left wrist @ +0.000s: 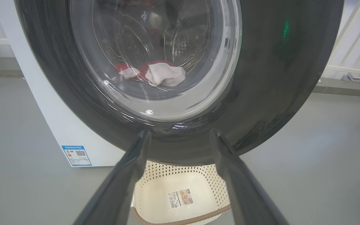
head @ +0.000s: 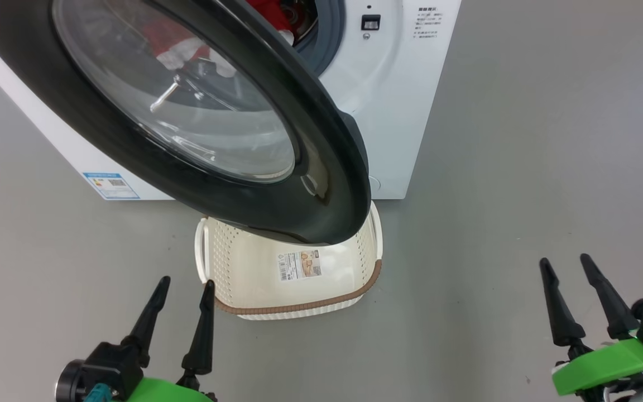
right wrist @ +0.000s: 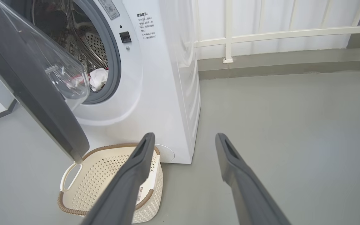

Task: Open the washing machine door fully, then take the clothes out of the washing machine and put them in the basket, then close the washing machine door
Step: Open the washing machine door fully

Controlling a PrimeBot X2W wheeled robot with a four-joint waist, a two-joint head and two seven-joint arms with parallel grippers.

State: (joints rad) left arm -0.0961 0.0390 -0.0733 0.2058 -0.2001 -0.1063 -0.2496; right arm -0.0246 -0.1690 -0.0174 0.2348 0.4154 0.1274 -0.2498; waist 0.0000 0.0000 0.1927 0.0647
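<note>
A grey floor [head: 522, 167] fills the head view. At the upper left, the washing machine [head: 399, 111] has its washing machine door [head: 321, 167] swung out over the basket [head: 243, 268] at centre. The clothes [right wrist: 98, 78] lie in the drum. The left gripper [head: 187, 280] and right gripper [head: 564, 258], in the bottom corners, are spread and empty.

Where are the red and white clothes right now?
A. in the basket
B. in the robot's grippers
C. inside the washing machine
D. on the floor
C: the clothes lie inside the washing machine, behind the partly open washing machine door, while the basket has just a paper label on its bottom.
</note>
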